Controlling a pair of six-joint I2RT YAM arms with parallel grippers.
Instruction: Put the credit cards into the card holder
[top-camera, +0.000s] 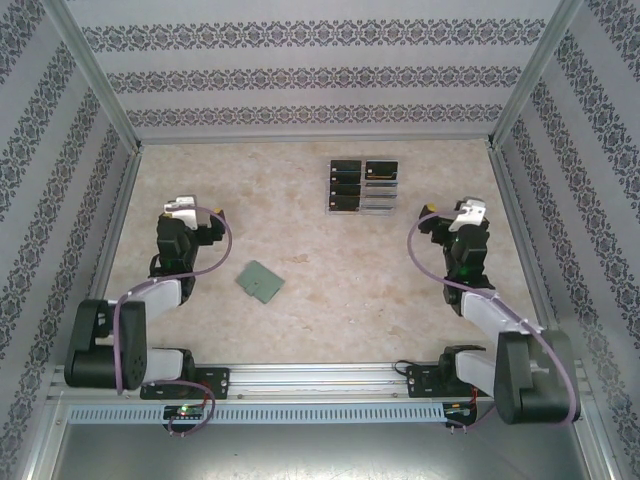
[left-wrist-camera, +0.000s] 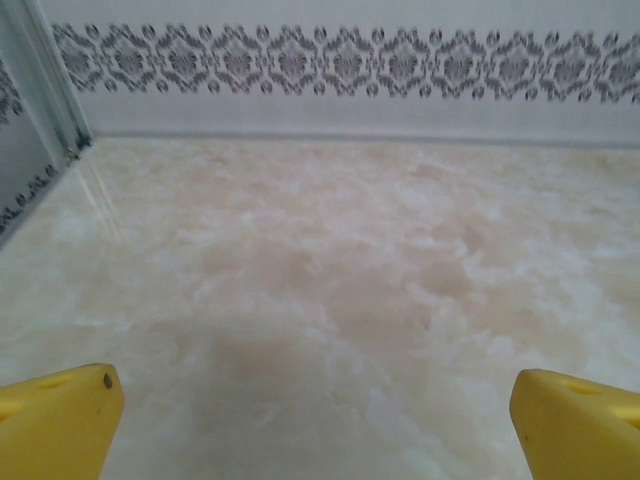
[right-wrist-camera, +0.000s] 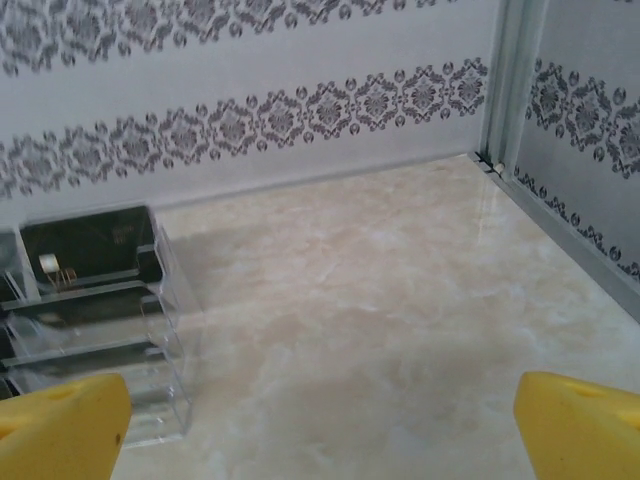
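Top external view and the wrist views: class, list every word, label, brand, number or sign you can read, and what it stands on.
No text can be read.
On the credit cards in the clear rack: pale marks, too small and blurred to read.
On the card holder: plain green, no lettering visible.
On the walls: ornamental pattern, no writing.

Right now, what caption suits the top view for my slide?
Left gripper and right gripper open; card holder flat mid-table; cards in the clear rack beyond.
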